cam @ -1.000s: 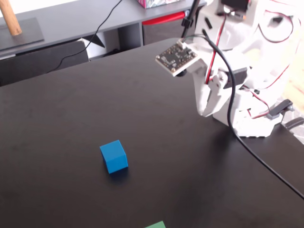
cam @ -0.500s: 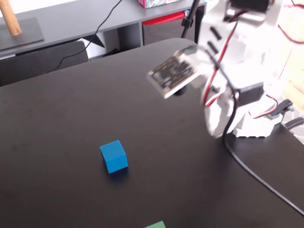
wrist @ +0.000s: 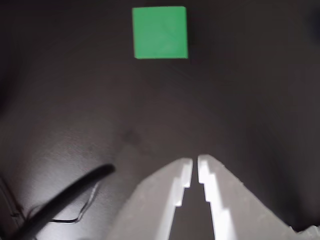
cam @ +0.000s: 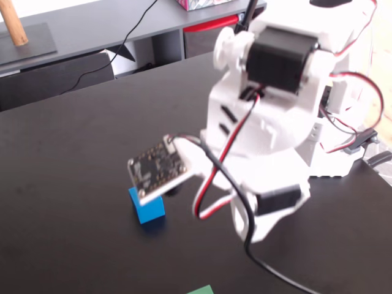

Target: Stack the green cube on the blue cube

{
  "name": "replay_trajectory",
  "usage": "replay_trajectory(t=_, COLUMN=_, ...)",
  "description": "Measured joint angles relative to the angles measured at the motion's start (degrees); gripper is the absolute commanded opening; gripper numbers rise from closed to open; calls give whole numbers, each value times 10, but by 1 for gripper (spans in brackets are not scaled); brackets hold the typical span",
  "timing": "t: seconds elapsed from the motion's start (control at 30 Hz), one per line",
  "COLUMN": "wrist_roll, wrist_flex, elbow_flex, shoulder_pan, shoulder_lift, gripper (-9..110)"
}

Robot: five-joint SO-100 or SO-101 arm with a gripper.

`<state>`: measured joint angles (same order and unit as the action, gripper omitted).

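The small light-green matte cube (wrist: 160, 32) lies alone on the black tabletop (cam: 73, 184), ahead of the white two-finger hand (wrist: 195, 167), whose fingers are nearly shut on nothing and probably must spread before a grasp. The bright-blue matte cube (cam: 149, 212) waits nearby, half hidden behind the wrist's circuit board (cam: 158, 169), presumably as the stacking base.

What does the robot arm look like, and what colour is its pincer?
The arm is chunky white plastic with black motor blocks set into it. Red and black wires loop along it, and a thick black cable hangs down. A small dark circuit board is fixed near the wrist. The pincer has two white fingers with stepped, notched inner edges.
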<state>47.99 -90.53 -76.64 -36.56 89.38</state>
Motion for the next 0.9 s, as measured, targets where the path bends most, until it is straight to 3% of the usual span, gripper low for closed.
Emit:
replay_trajectory(t=0.37, wrist_roll=-9, wrist_flex=32, elbow_flex=118, shoulder_pan=-33, shoulder_lift=-120, gripper=0)
replay_trajectory(t=0.7, wrist_roll=69, wrist_flex=20, elbow_flex=224, shoulder_pan=7, shoulder_lift=-229, gripper=1)
replay_trajectory(t=0.77, wrist_roll=78, wrist_flex=4, elbow_flex=230, shoulder_pan=18, shoulder_lift=-229, gripper=7)
replay_trajectory(t=0.9, wrist_roll=81, wrist_flex=-25, elbow_flex=231, shoulder_pan=34, shoulder_lift=-229, gripper=32)
